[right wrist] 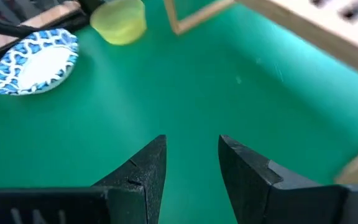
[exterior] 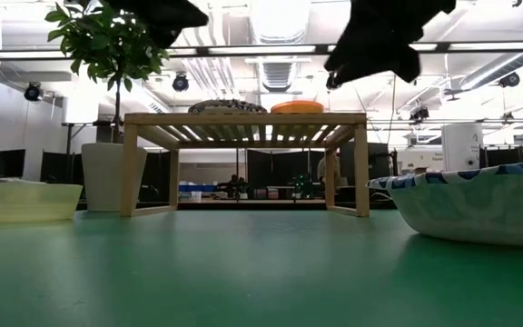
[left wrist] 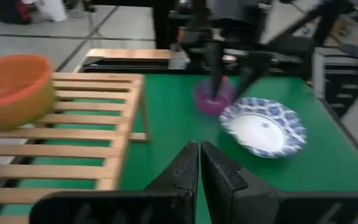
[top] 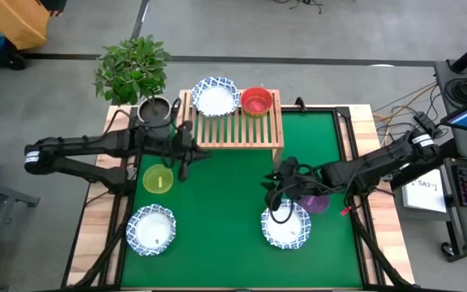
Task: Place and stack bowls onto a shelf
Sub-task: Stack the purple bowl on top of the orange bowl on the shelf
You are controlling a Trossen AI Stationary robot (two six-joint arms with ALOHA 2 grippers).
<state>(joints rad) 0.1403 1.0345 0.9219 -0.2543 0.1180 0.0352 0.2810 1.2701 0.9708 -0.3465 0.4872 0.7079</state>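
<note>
High view: the shelf (top: 235, 128) stands at the green mat's far edge, carrying a patterned bowl (top: 215, 96) and a red bowl (top: 256, 101) side by side. The left gripper (top: 186, 152) hovers just off the shelf's left front corner, fingers pressed together, empty. A yellow bowl (top: 158, 179) sits near it, a second patterned bowl (top: 151, 229) nearer the front. The right gripper (top: 280, 185) hangs with fingers apart above a third patterned bowl (top: 285, 227), a purple bowl (top: 314, 202) just beside it.

Bright, even ceiling light; soft shadows; motion blur in both wrist views.
</note>
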